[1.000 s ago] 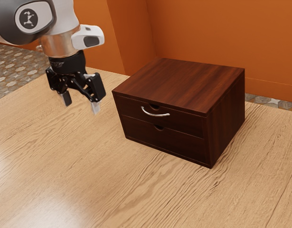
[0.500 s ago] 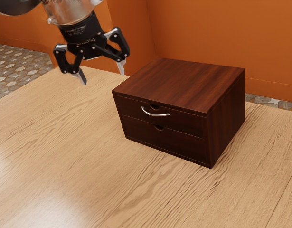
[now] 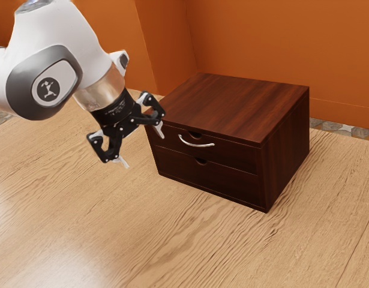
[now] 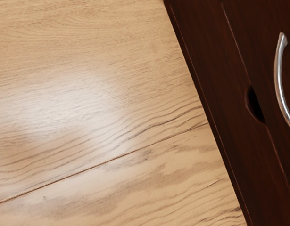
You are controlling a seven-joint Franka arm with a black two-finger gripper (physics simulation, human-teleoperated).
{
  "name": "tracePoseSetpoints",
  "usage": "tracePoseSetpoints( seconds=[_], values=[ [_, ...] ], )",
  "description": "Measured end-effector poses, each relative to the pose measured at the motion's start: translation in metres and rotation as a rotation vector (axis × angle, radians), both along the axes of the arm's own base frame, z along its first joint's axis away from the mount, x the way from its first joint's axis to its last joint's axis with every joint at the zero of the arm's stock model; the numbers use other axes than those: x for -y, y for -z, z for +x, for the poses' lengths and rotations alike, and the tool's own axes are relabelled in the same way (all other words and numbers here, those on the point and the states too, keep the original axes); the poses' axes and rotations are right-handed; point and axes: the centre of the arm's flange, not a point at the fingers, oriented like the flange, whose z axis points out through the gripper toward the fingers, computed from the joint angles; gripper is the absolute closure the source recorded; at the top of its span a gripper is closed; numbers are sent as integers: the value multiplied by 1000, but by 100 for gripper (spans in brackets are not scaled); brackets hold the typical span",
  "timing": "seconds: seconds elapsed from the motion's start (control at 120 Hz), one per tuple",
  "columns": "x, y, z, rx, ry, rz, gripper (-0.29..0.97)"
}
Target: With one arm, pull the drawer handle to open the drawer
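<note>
A dark wooden cabinet (image 3: 232, 105) with two drawers stands on the wooden table. The upper drawer (image 3: 208, 147) is flush with the front and carries a curved silver handle (image 3: 195, 143). The lower drawer (image 3: 208, 174) has a notch but no handle. My gripper (image 3: 140, 146) hangs open just off the cabinet's front corner on the exterior view's left, tilted sideways, with nothing between its fingers (image 3: 159, 129). It is short of the handle and apart from it. The wrist view looks at the cabinet front, with the handle (image 4: 280, 80) and a notch (image 4: 254, 104).
The wooden tabletop (image 3: 112, 228) stretches wide in front of the cabinet. Orange walls (image 3: 280, 42) rise behind it, close to the cabinet's back. A patterned floor (image 3: 16, 84) lies beyond the table on the exterior view's left.
My hand rose toward the wall, then swung down and toward the exterior view's right, turning sideways beside the cabinet's front corner. The fingers stayed open. The drawer has not moved.
</note>
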Motion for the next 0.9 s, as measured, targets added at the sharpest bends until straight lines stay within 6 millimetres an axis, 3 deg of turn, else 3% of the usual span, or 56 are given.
tracePoseSetpoints(
  seconds=[0.375,0.9],
  values=[
    [-2,46,13,88,-166,-63,0],
    [-5,72,38,165,-271,-108,0]
  ],
)
